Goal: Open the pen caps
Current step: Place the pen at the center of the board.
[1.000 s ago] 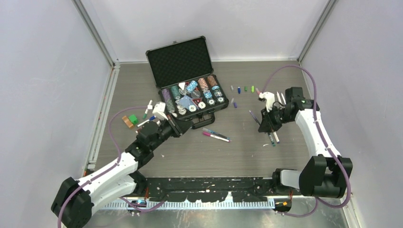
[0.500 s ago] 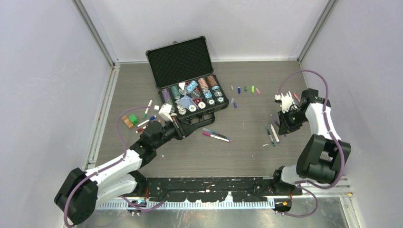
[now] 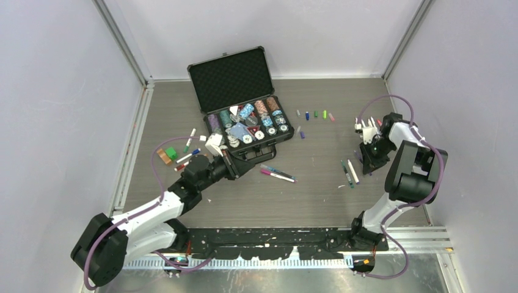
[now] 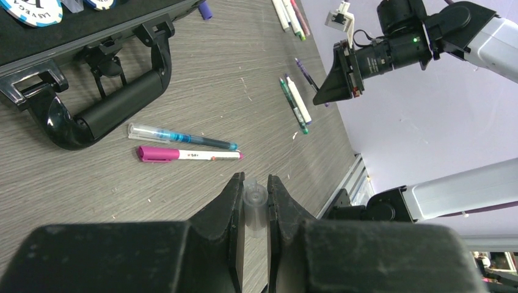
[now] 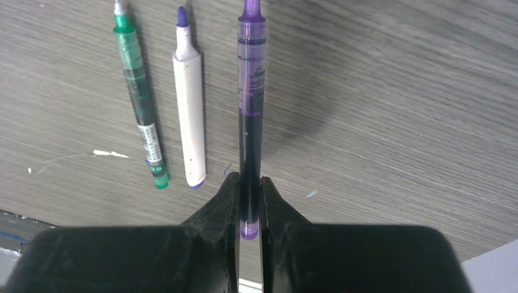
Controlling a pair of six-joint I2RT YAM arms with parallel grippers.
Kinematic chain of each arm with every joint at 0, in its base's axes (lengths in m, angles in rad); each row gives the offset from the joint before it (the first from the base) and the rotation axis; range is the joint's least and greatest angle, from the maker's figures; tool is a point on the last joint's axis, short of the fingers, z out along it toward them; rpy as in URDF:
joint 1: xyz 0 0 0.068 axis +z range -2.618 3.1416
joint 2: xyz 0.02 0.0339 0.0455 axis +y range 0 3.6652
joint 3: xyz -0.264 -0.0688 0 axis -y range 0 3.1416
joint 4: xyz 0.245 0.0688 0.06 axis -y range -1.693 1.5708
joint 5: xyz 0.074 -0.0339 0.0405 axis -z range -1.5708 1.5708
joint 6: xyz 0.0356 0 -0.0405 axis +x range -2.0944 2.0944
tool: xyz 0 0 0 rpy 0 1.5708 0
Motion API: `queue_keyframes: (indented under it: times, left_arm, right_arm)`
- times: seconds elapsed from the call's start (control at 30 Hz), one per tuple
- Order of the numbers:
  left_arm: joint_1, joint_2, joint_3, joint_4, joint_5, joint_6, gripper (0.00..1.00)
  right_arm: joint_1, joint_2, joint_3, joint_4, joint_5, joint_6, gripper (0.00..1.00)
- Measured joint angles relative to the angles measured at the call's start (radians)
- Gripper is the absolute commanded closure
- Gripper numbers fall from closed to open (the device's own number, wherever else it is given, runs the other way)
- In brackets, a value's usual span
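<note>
Translucent purple pen point(image 5: 250, 91) — slim cylinder; clear cap point(image 4: 255, 198) tubular.

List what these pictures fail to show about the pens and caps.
Top external: the clear cap in the left gripper is too small to see.
Top external: row of loose caps too small for detail.
Right wrist: green pen label print is too blurred to read.
Left wrist: black case cut off by the top edge.

Loose pens point(image 3: 276, 176) and the open case point(image 3: 231, 79) border the table's point(image 3: 311, 195) bare middle.
</note>
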Motion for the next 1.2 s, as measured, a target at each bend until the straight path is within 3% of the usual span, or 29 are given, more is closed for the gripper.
queue_keyframes:
  times: [0.73,1.2]
  left_arm:
    - [0.000,0.068,0.029,0.001,0.045,-0.016,1.00]
    - [0.000,0.198,0.146,0.005,0.121,-0.043,1.00]
  right_arm:
    - [0.000,0.047,0.008,0.005,0.025,0.024,0.71]
    - [0.000,-0.010,0.009,-0.033,0.013,0.025,0.67]
